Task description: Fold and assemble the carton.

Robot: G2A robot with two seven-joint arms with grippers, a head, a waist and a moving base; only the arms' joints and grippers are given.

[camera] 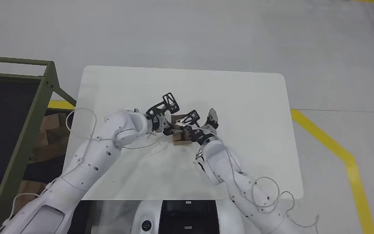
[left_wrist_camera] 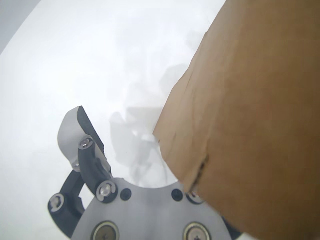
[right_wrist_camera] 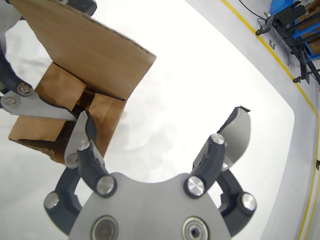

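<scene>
carton (camera: 182,136) sits mid-bench (camera: 251,93), big flap (right_wrist_camera: 82,43) up. left claw (camera: 168,112) wide, astride that flap. right claw (right_wrist_camera: 162,117) wide, one finger at the inner flaps (right_wrist_camera: 60,83). Risk: nothing's gripped, so a push may skid the carton or let flaps spring back.

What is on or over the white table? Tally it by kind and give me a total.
carton: 1
grippers: 2 (left gripper, right gripper)
Total: 3
</scene>
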